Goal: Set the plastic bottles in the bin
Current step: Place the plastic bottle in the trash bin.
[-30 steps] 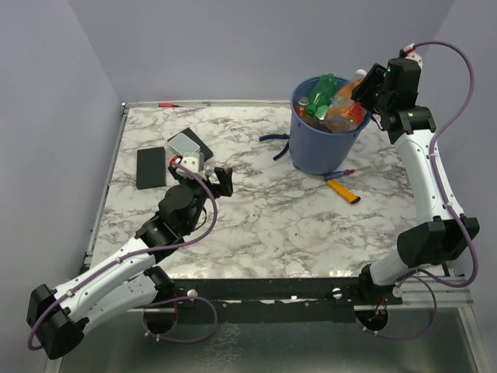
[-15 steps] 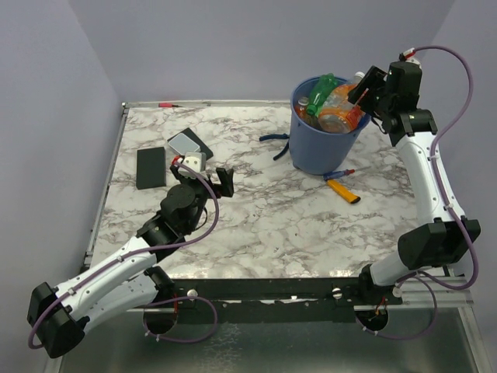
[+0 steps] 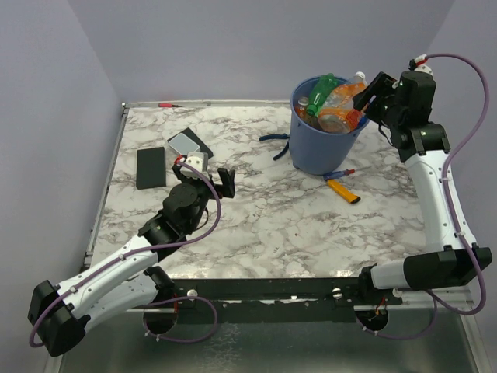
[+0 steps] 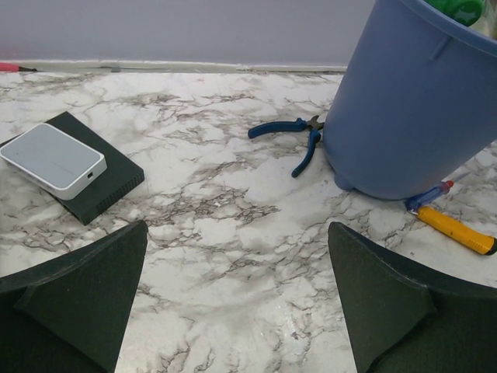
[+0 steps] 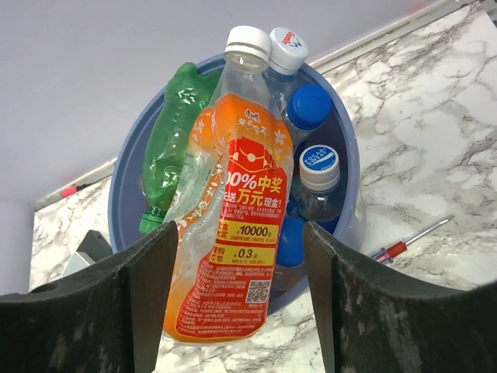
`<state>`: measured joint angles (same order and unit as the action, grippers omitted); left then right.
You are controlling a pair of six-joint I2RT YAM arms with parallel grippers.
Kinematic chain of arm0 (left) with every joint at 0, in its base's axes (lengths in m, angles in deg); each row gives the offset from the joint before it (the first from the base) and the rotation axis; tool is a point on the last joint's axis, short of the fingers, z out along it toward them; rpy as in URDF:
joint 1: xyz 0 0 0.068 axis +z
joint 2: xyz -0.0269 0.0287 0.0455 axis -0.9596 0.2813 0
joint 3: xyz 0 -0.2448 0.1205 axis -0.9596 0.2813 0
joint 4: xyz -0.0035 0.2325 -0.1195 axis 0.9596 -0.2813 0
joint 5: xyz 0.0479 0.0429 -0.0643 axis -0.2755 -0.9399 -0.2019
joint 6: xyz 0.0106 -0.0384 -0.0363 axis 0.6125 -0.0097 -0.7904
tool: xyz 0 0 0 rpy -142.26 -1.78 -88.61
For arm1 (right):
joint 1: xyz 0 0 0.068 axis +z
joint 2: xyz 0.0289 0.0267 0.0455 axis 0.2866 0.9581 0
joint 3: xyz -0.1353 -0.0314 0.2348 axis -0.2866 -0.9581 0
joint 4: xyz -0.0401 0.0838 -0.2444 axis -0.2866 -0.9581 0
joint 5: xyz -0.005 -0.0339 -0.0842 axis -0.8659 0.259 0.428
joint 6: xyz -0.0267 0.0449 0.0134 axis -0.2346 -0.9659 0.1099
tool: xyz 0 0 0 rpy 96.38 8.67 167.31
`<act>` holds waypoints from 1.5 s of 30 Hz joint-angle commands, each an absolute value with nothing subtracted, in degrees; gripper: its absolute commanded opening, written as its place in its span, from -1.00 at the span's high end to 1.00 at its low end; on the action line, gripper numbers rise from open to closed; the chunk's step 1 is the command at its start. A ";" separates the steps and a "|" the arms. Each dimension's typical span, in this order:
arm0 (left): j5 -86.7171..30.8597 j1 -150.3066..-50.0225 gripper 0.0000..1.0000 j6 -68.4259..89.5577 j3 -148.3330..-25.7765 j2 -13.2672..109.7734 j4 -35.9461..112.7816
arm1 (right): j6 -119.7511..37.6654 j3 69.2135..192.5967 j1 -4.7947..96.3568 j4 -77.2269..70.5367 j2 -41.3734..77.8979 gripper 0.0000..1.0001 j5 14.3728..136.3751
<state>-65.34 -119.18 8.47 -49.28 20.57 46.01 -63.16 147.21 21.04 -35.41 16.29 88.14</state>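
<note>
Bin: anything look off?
Yes. The bin is heaped above its rim. The orange-labelled bottle lies slanted on top of the pile, its base jutting out past the rim toward the open right gripper. It looks poorly seated and could slide off.

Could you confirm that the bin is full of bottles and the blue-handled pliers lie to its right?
Not quite: the top external view shows the blue-handled pliers lying to the left of the bin; it is indeed full of bottles.
</note>
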 commanded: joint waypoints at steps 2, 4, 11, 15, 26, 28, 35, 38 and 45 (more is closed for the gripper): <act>-64.18 -119.53 -0.98 8.08 -51.35 20.92 45.06 | -62.98 146.84 20.70 -35.73 17.69 -0.30 86.21; -64.29 -119.54 -0.98 8.01 -51.23 20.92 44.99 | -63.04 147.05 20.71 -35.46 18.72 -0.22 86.03; -64.49 -119.54 -0.98 8.08 -51.35 20.84 44.85 | -64.11 148.92 20.74 -33.74 21.85 0.13 83.37; -64.49 -119.54 -0.98 8.11 -51.34 20.84 44.86 | -64.41 149.65 20.71 -32.93 22.48 0.27 81.66; -64.14 -119.54 -0.98 8.08 -51.53 21.36 44.85 | -64.73 150.80 20.70 -29.93 19.17 0.41 81.43; -64.14 -119.54 -0.99 8.07 -51.48 21.38 44.84 | -65.75 152.14 20.71 -30.36 20.52 0.41 79.98; -64.43 -119.53 -0.98 8.12 -51.44 20.92 44.84 | -69.82 151.24 19.44 -28.09 24.22 0.42 77.29; -64.32 -119.49 -0.98 8.17 -51.42 20.92 44.78 | -68.47 149.57 18.86 -28.46 23.49 0.43 79.96; -63.49 -119.54 -0.98 7.86 -51.68 21.34 44.75 | -67.35 144.68 17.80 -27.55 19.65 0.43 81.28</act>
<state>-65.10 -119.18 8.23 -49.89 21.29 45.13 -68.64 146.60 18.48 -28.18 22.02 79.46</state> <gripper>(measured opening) 0.990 0.369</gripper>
